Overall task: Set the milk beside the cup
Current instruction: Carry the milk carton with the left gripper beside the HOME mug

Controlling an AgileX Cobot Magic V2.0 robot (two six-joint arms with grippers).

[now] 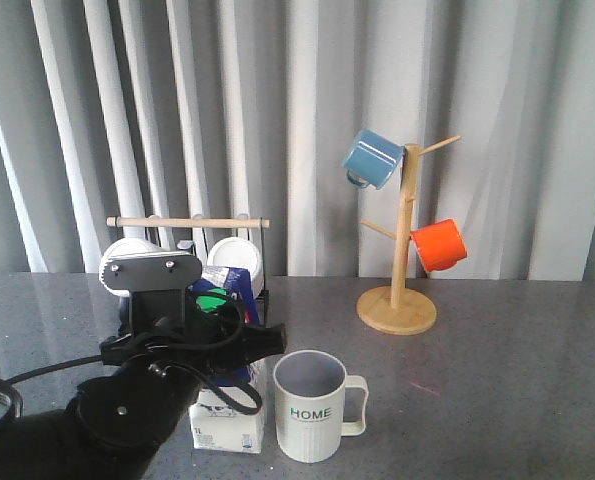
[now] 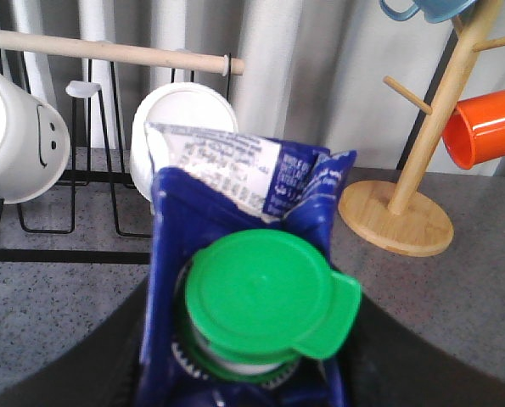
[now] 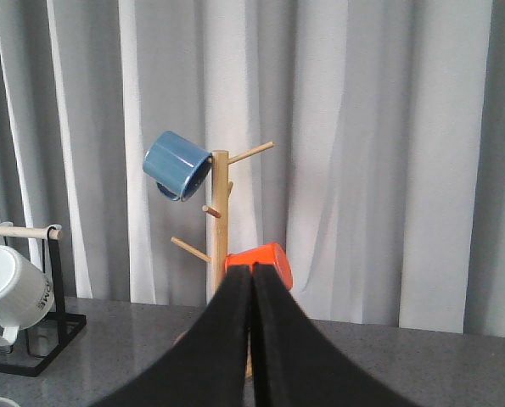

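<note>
The milk (image 1: 227, 425) is a blue-and-white carton with a green cap. It is held upright above the grey table, just left of the cup (image 1: 312, 405), an off-white ribbed mug with black "HOME" lettering and its handle to the right. A small gap separates them. My left gripper (image 1: 217, 335) is around the carton's upper part. In the left wrist view the milk (image 2: 227, 170) fills the space between my black fingers (image 2: 91, 356), which press both its sides. My right gripper (image 3: 252, 280) is shut and empty, out of the front view.
A wooden mug tree (image 1: 402, 240) stands at the back right with a blue mug (image 1: 372, 158) and an orange mug (image 1: 439, 245). A black wire rack with a wooden bar (image 1: 187, 222) holds white mugs (image 1: 127, 262) behind the milk. Curtains hang behind.
</note>
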